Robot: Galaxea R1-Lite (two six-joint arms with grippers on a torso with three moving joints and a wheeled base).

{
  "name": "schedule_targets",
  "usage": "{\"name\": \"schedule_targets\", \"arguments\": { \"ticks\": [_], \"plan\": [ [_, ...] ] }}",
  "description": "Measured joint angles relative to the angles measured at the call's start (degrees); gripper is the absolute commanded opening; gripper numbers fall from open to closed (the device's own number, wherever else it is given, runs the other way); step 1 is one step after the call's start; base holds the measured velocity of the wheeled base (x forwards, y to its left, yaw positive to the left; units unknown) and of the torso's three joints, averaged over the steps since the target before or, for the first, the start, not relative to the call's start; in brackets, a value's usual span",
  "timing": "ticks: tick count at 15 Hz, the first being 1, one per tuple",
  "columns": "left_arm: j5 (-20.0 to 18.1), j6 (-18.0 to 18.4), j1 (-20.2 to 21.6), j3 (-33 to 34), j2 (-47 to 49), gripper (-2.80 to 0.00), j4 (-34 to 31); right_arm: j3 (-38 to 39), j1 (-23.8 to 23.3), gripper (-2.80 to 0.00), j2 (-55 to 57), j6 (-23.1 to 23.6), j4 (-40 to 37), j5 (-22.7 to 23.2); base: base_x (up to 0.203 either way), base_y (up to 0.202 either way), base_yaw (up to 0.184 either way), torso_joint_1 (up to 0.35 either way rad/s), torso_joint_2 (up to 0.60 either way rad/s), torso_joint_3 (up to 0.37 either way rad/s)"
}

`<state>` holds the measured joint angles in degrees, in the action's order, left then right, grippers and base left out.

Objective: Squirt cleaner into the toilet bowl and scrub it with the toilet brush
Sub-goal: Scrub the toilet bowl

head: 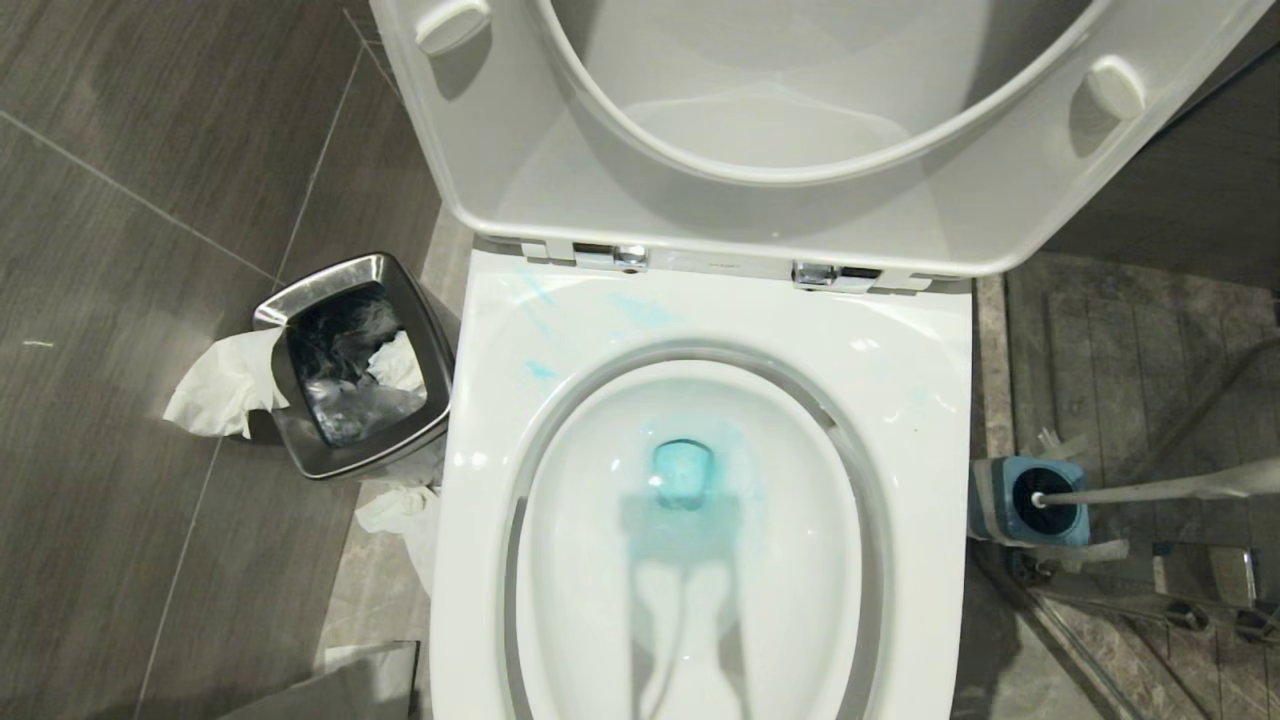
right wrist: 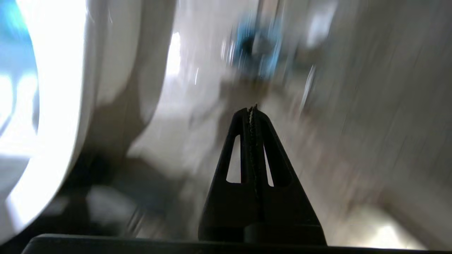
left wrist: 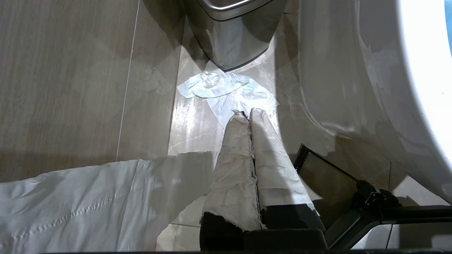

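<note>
Cleaner (head: 683, 472) already in toilet bowl (head: 700, 330): blue water at centre, smears on rim at 11 o'clock. Toilet brush (head: 1150, 490) in holder (head: 1000, 500), 3 o'clock of bowl. Scrubbing judged undone. Right pincer (right wrist: 253, 110) closed, empty, aimed at holder. Left pincer (left wrist: 247, 114) closed, empty, low over floor (left wrist: 70, 70).

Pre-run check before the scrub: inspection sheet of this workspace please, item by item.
Surface: grey tile floor, tissue lying on it.
Job's things: toilet bowl with seat and lid up; cleaner tints the water, with blue smears on the rim; toilet brush stands head-down in its blue holder, right of the bowl.
Clutter: steel bin left of the bowl, tissue hanging over its edge, and more by its base.
Grippers: left gripper shut, low above the floor tissue; right gripper shut, empty, beside the bowl, aimed toward the holder.
Cables: nothing seen.
Surroundings: metal framework behind the holder.
</note>
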<state>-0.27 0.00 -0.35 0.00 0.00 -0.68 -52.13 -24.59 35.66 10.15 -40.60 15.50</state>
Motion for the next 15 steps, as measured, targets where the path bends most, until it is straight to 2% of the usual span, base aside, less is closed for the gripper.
{"name": "schedule_targets", "arguments": {
  "ticks": [1, 3, 5, 7, 10, 13, 15],
  "plan": [
    [0.02, 0.0, 0.0, 0.0, 0.0, -2.8, -0.02, 1.71, -1.68, -2.8, -0.4, -0.46, -3.73, 0.79, 0.0, 0.0, 0.0, 0.0, 0.0, 0.0],
    [0.0, 0.05, 0.0, 0.0, 0.0, -2.8, 0.0, 6.56, -4.16, -2.8, -0.42, -0.45, -5.05, 1.47, 0.0, 0.0, 0.0, 0.0, 0.0, 0.0],
    [0.0, 0.0, 0.0, 0.0, 0.0, -2.8, -0.02, 12.62, -5.59, -2.8, -0.38, -0.4, -3.53, 1.28, 0.0, 0.0, 0.0, 0.0, 0.0, 0.0],
    [0.01, 0.0, 0.0, 0.0, 0.0, -2.8, -0.02, 19.0, -6.33, -2.8, -0.13, -0.35, 1.62, 0.1, 0.0, 0.0, 0.0, 0.0, 0.0, 0.0],
    [0.02, 0.0, 0.02, 0.0, 0.0, -2.8, -0.02, 29.98, -6.63, -2.8, 1.57, -0.06, 16.54, -1.88, 0.0, 0.0, 0.0, 0.0, 0.0, 0.0],
    [0.02, 0.02, 0.0, 0.0, 0.0, -2.8, -0.01, 44.3, -6.65, -2.8, 4.66, 2.85, 39.45, -2.71, 0.0, 0.0, 0.0, 0.0, 0.0, 0.0],
    [0.0, 0.0, 0.0, 0.0, 0.0, -2.8, -0.02, 50.03, -6.63, -2.8, 7.88, 4.75, 54.58, -2.2, 0.0, 0.0, 0.0, 0.0, 0.0, 0.0]
  ]
}}
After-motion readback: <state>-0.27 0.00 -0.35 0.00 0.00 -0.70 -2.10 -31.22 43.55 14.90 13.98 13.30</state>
